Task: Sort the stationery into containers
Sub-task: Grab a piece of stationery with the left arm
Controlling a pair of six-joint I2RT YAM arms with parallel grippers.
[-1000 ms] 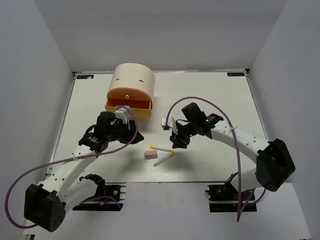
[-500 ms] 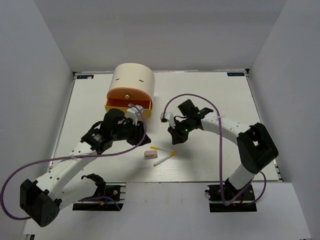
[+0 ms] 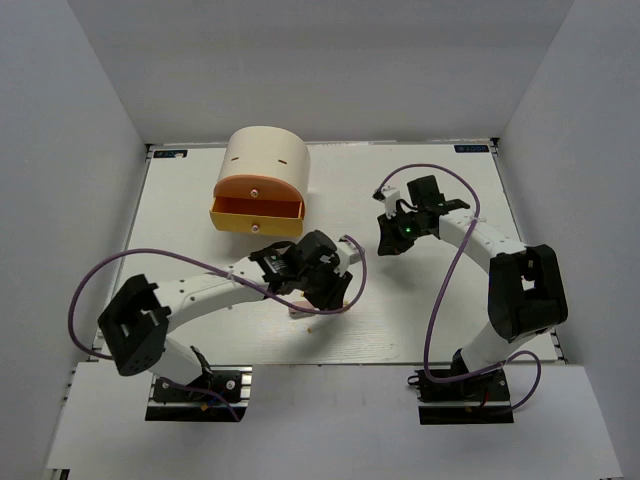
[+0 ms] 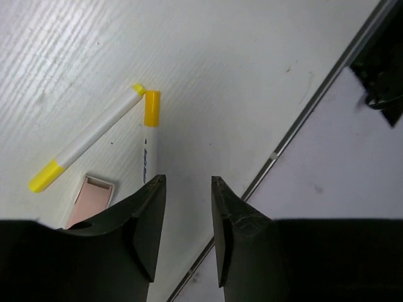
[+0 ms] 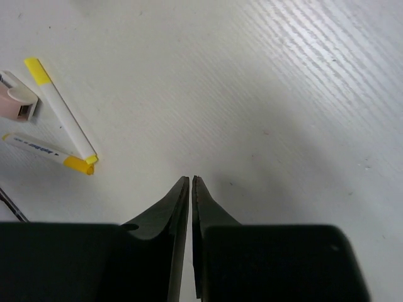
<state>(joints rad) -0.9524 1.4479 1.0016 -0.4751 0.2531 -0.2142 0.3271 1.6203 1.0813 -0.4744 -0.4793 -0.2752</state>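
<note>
Two white pens with yellow tips lie in a V near the table's front edge, one (image 4: 91,135) slanted, the other (image 4: 148,148) running toward my left gripper (image 4: 187,180). A pinkish stapler (image 4: 91,200) lies beside them. The left gripper hangs open just right of the pens with nothing between its fingers; from above it (image 3: 326,298) covers most of them. My right gripper (image 5: 190,179) is shut and empty, off to the right of the pens (image 5: 61,109) and stapler (image 5: 16,100). The cream chest (image 3: 265,160) has its yellow drawer (image 3: 257,214) pulled open and its orange drawer (image 3: 257,187) shut.
The table's front edge (image 4: 302,119) runs close by the left gripper, with a black mount (image 4: 384,75) beyond it. Purple cables loop around both arms. The right gripper (image 3: 386,242) hovers over bare white tabletop right of centre.
The left arm swung from the open yellow drawer down to the pens. The right arm pulled back to the right and far side, and its jaws closed.
</note>
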